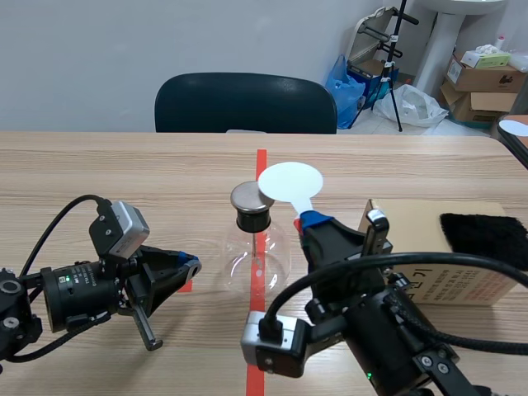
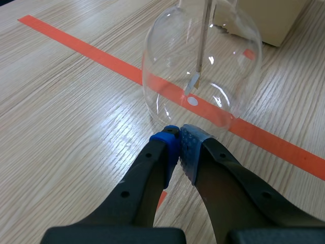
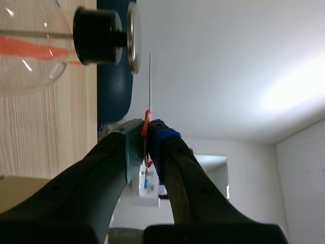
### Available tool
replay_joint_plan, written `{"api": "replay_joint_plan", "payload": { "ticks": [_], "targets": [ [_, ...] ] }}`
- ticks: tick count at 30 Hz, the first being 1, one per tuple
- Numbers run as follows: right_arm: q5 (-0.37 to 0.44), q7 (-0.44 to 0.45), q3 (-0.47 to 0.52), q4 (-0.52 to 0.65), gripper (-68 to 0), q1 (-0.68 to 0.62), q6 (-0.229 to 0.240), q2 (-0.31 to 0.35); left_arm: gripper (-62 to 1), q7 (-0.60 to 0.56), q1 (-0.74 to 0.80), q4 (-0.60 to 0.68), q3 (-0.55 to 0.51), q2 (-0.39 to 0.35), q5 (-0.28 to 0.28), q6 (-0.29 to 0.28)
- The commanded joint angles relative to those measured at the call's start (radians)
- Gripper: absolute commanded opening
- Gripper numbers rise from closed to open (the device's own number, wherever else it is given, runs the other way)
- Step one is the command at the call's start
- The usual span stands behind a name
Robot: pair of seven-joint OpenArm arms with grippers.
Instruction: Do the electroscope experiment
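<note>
The electroscope, a clear glass flask with a black stopper and a round metal cap, stands on the orange tape line at the table's middle. Inside it a thin rod carries small foil leaves. My right gripper is shut on the orange handle of a white disc paddle. The paddle is held flat just above the right edge of the metal cap, with a small gap showing in the right wrist view. My left gripper rests shut and empty just left of the flask.
A cardboard box lies at the right with a black fuzzy cloth on it. A dark chair stands behind the table's far edge. Boxes and bags sit on the floor at the back right.
</note>
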Motion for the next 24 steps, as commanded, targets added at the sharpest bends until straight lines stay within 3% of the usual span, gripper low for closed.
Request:
{"api": "replay_joint_plan", "payload": {
  "ticks": [1,13,24],
  "targets": [
    [-0.001,-0.039,0.004,0.005,-66.5,0.014,-0.014,0.011,-57.7,-0.018,-0.005,0.017,-0.006,0.005,-0.014,-0.002],
    [-0.002,-0.341,0.004,0.005,-66.5,0.014,-0.014,0.011,-57.7,-0.018,-0.005,0.017,-0.006,0.005,-0.014,-0.002],
    [-0.002,-0.485,0.004,0.005,-66.5,0.014,-0.014,0.011,-57.7,-0.018,-0.005,0.017,-0.006,0.005,-0.014,-0.002]
  ]
}}
